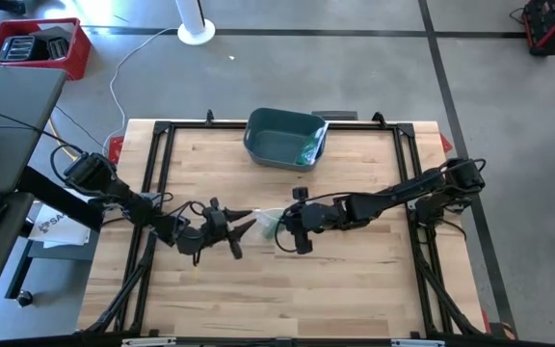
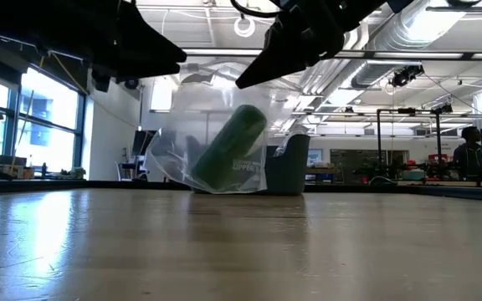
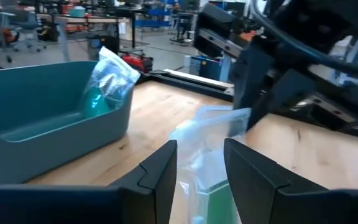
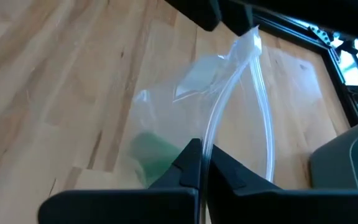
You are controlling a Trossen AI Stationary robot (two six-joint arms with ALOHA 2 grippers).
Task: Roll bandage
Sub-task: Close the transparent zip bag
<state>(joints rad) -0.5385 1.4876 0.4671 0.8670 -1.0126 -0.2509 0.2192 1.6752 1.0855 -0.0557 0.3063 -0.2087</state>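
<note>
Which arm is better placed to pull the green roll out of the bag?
Probably the left: its end effector is open at the plastic bag, while the right end effector pinches its edge. The green roll sits inside.

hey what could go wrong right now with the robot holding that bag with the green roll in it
The right gripper pinches only a thin edge of the clear bag, so the plastic could slip free. The green bandage roll leans tilted inside and might shift as the bag moves. The left gripper is open around the bag's top and could crumple it when closing.
</note>
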